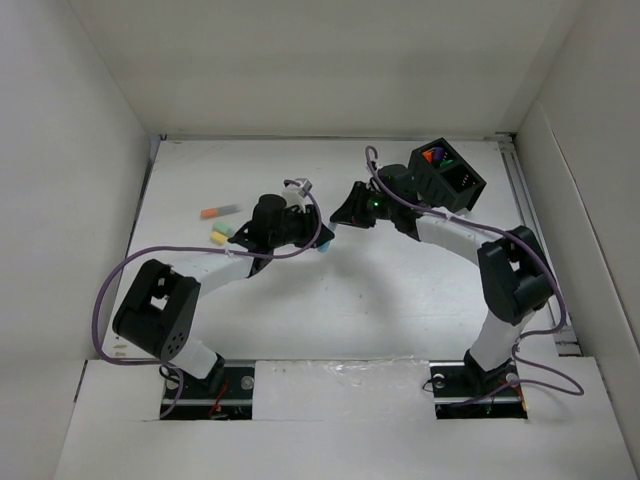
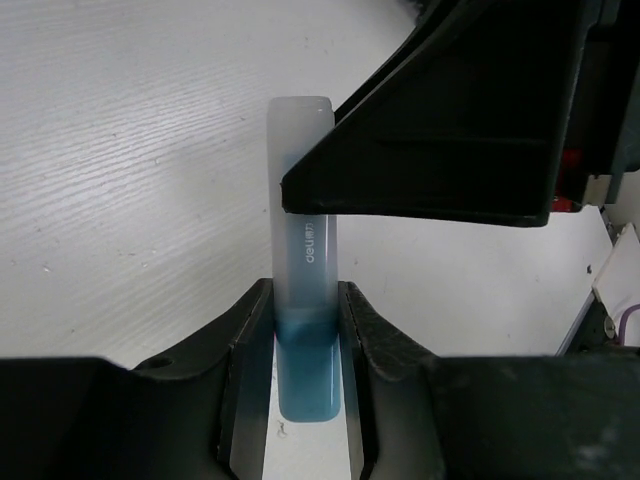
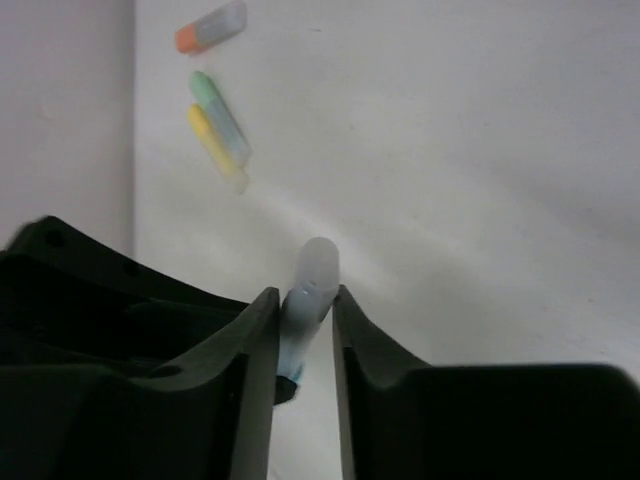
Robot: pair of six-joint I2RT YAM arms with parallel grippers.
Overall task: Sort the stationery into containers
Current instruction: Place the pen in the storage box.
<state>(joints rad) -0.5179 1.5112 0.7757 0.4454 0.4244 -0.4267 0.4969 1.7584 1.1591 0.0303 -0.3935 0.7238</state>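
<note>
A light blue marker [image 2: 300,200] with a frosted cap is held between both grippers above the table's middle. My left gripper [image 2: 305,300] is shut on its blue end. My right gripper [image 3: 305,300] has its fingers closed against the frosted end [image 3: 315,265]. In the top view the two grippers meet tip to tip, left [image 1: 318,238] and right [image 1: 342,220], with the blue end [image 1: 323,247] showing. The black two-compartment box [image 1: 462,185] stands at the back right with orange, purple and green items inside. Orange [image 1: 216,212], green [image 1: 224,229] and yellow [image 1: 217,238] markers lie at the left.
White walls enclose the table on the left, back and right. The right arm's elbow [image 1: 512,275] is over the right side. In the right wrist view the three loose markers [image 3: 220,110] lie beyond the left gripper's black body [image 3: 100,300].
</note>
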